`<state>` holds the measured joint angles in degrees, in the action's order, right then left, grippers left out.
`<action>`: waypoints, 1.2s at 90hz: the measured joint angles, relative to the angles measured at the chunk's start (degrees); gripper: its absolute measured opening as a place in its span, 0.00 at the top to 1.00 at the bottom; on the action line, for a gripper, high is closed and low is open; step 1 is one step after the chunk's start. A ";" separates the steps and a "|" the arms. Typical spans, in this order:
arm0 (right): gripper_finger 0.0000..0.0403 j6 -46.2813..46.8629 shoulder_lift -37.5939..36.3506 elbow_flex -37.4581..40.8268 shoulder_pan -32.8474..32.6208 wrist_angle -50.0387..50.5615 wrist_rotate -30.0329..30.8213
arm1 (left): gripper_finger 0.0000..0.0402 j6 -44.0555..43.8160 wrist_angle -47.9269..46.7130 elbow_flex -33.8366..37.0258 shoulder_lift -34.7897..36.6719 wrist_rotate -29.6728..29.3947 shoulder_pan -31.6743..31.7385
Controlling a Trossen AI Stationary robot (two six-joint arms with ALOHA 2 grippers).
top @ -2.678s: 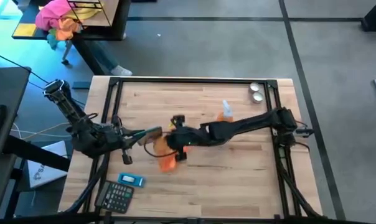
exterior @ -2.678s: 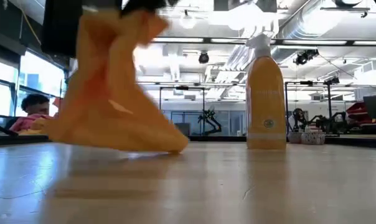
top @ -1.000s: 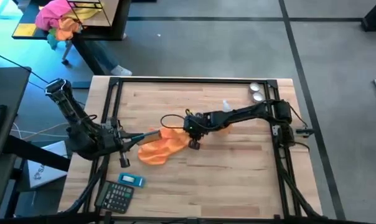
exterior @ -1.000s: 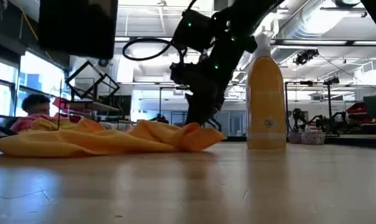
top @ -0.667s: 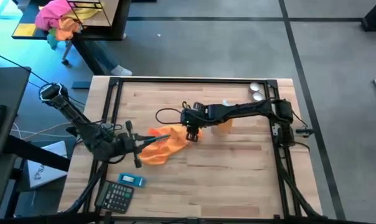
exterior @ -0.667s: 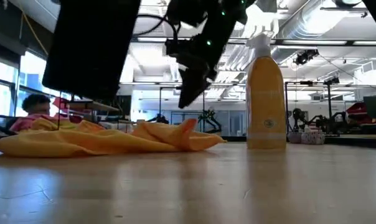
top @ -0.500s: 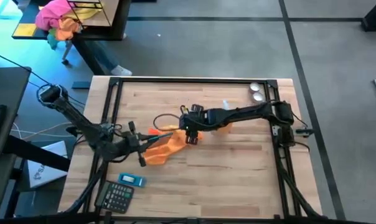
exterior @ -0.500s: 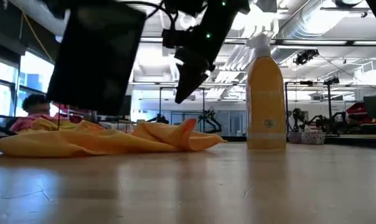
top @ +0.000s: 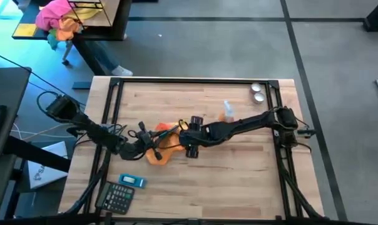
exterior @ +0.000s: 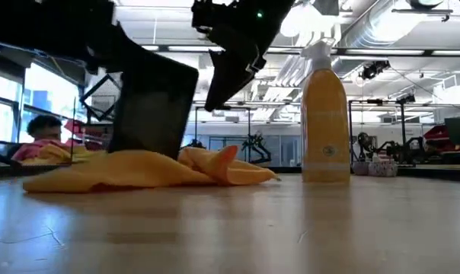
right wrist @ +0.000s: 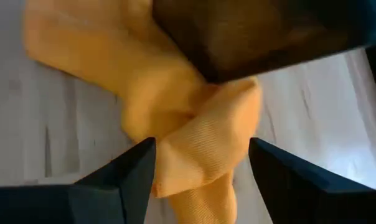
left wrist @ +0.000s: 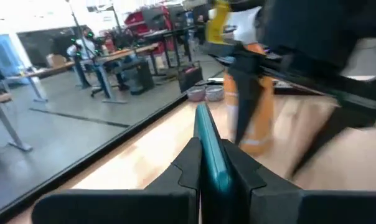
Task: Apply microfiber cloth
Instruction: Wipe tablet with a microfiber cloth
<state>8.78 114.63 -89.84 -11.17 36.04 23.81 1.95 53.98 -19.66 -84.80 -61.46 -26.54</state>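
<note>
microfiber cloth (top: 162, 147) crumpled on table (top: 239, 181) near centre, left of orange spray bottle (exterior: 325, 114). left gripper (top: 153, 139) low over cloth's left part, clamped on a thin teal-edged flat object (left wrist: 210, 155). right gripper (top: 188, 142) above cloth's right edge, fingers (right wrist: 122, 177) spread apart, nothing between. calculator (top: 116, 196) at near left corner.

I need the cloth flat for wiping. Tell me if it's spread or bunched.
Bunched. The microfiber cloth lies in a crumpled, folded heap on the table, and the right claw hangs open just over its folds.
</note>
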 joint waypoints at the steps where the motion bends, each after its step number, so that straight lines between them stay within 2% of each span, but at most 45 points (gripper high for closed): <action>1: 0.43 0.33 0.00 0.41 -0.29 -0.49 -0.03 | 0.96 0.20 0.54 0.00 -0.47 0.19 0.25; 15: 0.43 6.07 0.01 7.60 -3.42 -8.33 -1.25 | 0.96 4.05 5.26 -0.26 -5.80 4.23 3.31; 32: 0.43 11.98 0.02 15.06 -5.00 -17.95 1.63 | 0.96 12.53 5.28 -0.21 -8.91 5.02 6.75; 49: 0.43 11.58 0.02 24.28 -4.18 -46.26 2.83 | 0.96 19.65 2.68 0.46 -9.00 -0.92 9.78; 60: 0.43 10.09 0.02 28.62 -3.29 -58.62 3.16 | 0.96 16.38 3.14 3.36 -8.89 -1.02 12.64; 71: 0.43 10.23 0.02 29.72 -2.15 -60.51 3.11 | 0.96 12.65 5.06 7.73 -8.66 1.00 16.90; 85: 0.44 8.63 0.02 29.49 -0.34 -60.49 3.09 | 0.96 17.97 13.24 12.46 -8.93 1.62 22.82; 92: 0.44 6.75 -0.06 28.40 0.27 -60.87 1.78 | 0.95 17.86 17.02 13.85 -8.86 5.65 27.29; 101: 0.44 2.79 -2.79 28.11 0.26 -60.41 1.01 | 0.94 12.91 17.72 13.11 -8.83 12.24 31.35; 108: 0.44 0.98 -7.05 28.15 -0.23 -58.04 1.64 | 0.93 12.18 15.49 10.48 -9.66 13.61 31.99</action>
<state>9.76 107.58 -61.69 -11.40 -22.00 25.45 14.13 69.48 -9.18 -94.46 -47.85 5.45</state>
